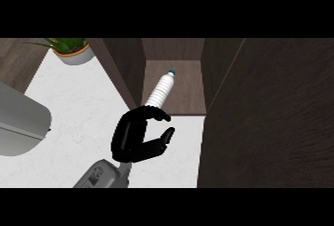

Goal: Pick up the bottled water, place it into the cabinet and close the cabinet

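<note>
A black hand (134, 137) rises from the lower edge, fingers curled in a half-open C, holding nothing. Just beyond its fingertips, the water bottle (160, 90) lies on its side inside the open cabinet (173, 66). To finish cleanly, the hand should probably back straight out, avoiding the bottle, before swinging the door (267, 114) shut.

One bottled water (160, 90), white with a blue cap. One cabinet (171, 86), dark wood, standing open. One cabinet door (267, 114), swung out at right. One potted plant (73, 50). One grey appliance (20, 121) at left edge. One white counter (78, 97). One black hand (134, 137) in view.
</note>
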Controlling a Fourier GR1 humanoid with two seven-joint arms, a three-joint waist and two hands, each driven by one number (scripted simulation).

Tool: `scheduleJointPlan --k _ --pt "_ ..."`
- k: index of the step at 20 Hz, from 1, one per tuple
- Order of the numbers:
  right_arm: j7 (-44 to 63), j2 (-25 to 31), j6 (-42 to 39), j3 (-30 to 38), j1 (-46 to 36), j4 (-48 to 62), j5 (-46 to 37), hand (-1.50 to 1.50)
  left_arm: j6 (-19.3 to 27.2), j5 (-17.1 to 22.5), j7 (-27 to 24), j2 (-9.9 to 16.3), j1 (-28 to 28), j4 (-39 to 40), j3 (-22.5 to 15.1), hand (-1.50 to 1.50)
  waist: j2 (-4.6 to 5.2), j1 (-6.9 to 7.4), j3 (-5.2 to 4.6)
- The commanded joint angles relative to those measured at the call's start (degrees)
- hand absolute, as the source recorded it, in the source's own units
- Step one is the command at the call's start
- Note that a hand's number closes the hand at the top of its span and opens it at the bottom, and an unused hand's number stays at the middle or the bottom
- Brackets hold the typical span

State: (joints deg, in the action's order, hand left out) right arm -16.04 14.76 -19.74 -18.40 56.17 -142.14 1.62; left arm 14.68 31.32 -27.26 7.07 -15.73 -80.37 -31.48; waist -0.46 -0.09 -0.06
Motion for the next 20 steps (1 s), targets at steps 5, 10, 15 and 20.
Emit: scheduleJointPlan --k 5,10,15,20 --pt "3.2 8.2 -6.0 -4.4 2.2 -8.4 -6.3 1.50 -3.8 2.3 0.5 9.9 12.9 -13.0 1.9 -1.50 -0.09 0.61 -0.07" --pt "0.5 9.0 -6.2 -9.9 0.9 -10.1 -12.5 1.50 -4.3 3.3 -1.1 13.4 19.2 -17.5 4.5 -1.50 -0.35 0.12 -0.14" --pt "3.3 12.2 -7.3 -15.9 0.7 -11.1 -13.7 1.50 -6.2 7.6 -0.9 14.9 23.5 -22.1 7.8 -1.50 -0.34 0.12 -0.21" --pt "5.5 15.4 -8.9 -20.6 -4.5 -11.2 -14.9 1.50 -8.2 11.4 -0.4 18.0 28.7 -25.6 11.2 -1.50 -0.82 1.27 -0.40"
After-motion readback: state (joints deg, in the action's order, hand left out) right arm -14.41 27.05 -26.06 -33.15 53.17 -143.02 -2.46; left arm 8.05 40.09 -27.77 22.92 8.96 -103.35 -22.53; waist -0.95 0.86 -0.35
